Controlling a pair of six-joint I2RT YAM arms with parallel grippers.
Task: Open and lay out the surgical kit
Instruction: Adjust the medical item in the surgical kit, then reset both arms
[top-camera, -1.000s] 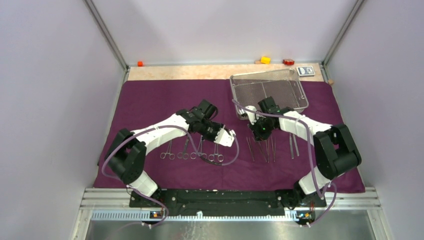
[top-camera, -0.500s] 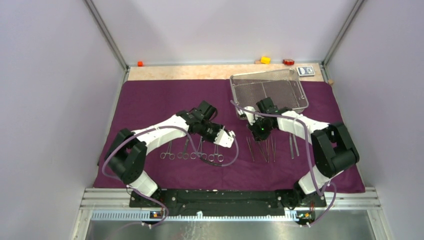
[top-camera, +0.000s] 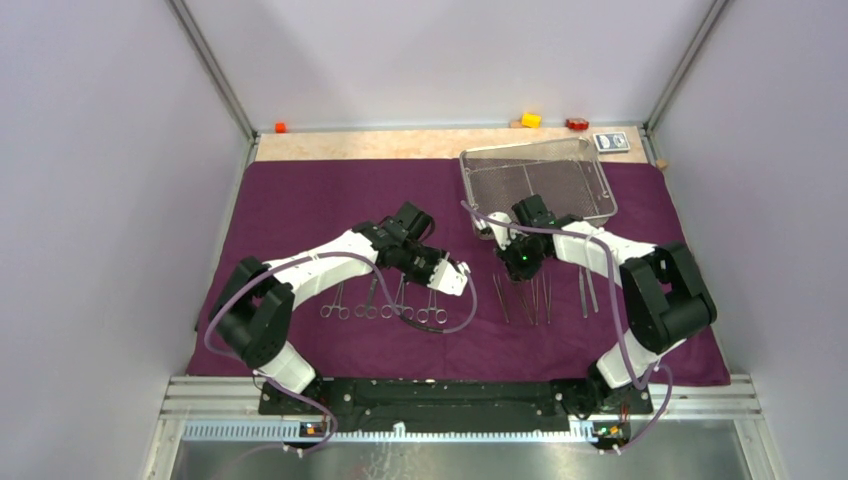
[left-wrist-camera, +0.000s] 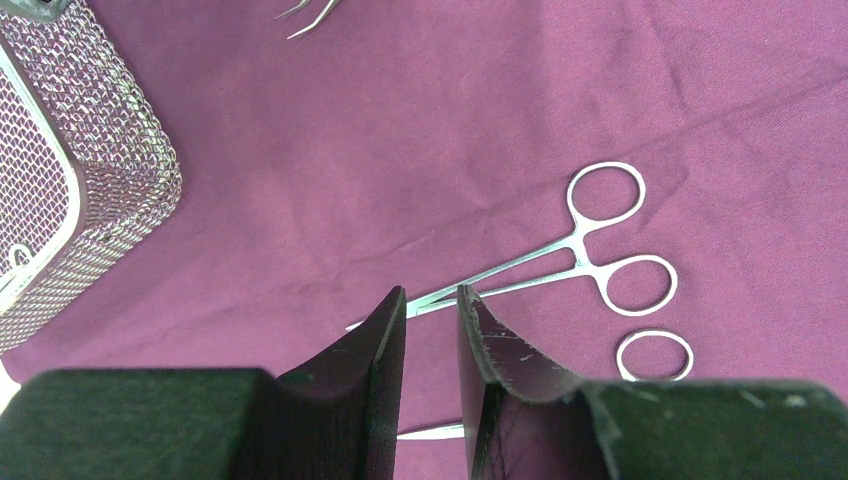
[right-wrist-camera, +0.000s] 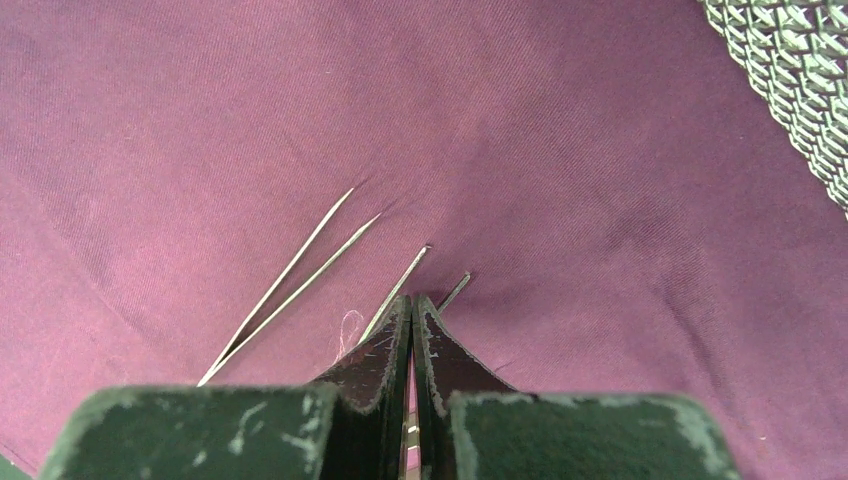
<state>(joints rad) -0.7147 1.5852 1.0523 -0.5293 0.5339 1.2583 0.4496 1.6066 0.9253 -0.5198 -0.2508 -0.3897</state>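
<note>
a wide dark purple cloth (top-camera: 320, 200) lies spread flat over most of the table (top-camera: 350, 145), seen from above. at its far right edge sits a rectangular wire-mesh tray (top-camera: 540, 172), with nothing visible inside.

near the front of the cloth, a row of ring-handled clamps (top-camera: 385, 305) lies left of centre. a row of slim tweezers (top-camera: 535, 297) lies right of centre, well apart from the tray.

the left arm reaches across to the middle. its pincer (left-wrist-camera: 432, 308) hangs low over the cloth with its fingers a little apart. the thin end of one clamp (left-wrist-camera: 590, 255) crosses the gap at the fingertips, and i cannot tell whether they touch it. a corner of the tray shows at the left of that wrist view.

the right pincer (right-wrist-camera: 412, 305) is down at the cloth just in front of the tray. its fingers are pressed together on a thin bright sliver, and two steel tips of a pair of tweezers poke out beyond them. a second pair lies free just to their left.

along the far edge of the table are a small orange block (top-camera: 281, 127), a yellow block (top-camera: 530, 120), a red block (top-camera: 577, 124) and a blue-white packet (top-camera: 612, 142).
</note>
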